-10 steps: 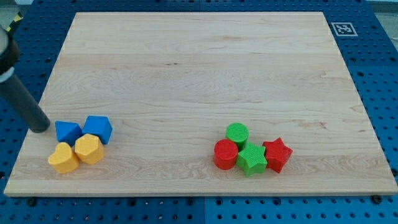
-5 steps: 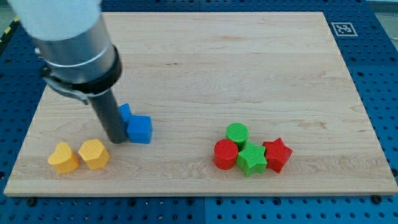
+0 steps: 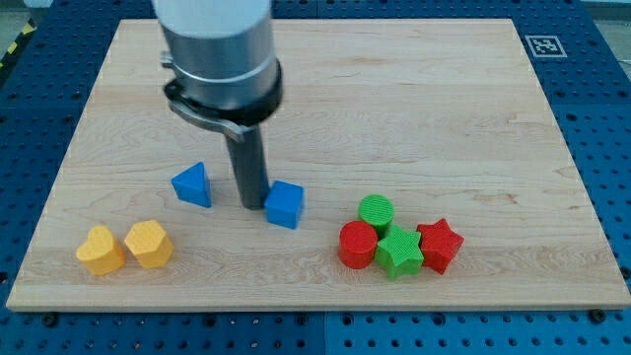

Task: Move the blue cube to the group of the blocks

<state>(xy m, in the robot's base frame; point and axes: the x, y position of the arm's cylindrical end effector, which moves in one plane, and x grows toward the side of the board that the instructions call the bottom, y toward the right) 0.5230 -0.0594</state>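
Observation:
The blue cube (image 3: 285, 204) lies on the wooden board (image 3: 394, 108), below its middle. My tip (image 3: 252, 204) stands right against the cube's left side. To the cube's right is a group: a green cylinder (image 3: 376, 211), a red cylinder (image 3: 358, 244), a green star (image 3: 398, 250) and a red star (image 3: 440, 245). The cube is a short gap to the left of the green cylinder.
A blue triangular block (image 3: 193, 184) lies left of my tip. A yellow heart (image 3: 100, 249) and a yellow hexagonal block (image 3: 149, 243) lie at the view's bottom left. A marker tag (image 3: 543, 45) is at the board's top right corner.
My tip has moved right and pushed the blue cube right, toward the red and green group. The blue triangular block was left behind, apart from the cube. The yellow blocks stayed.

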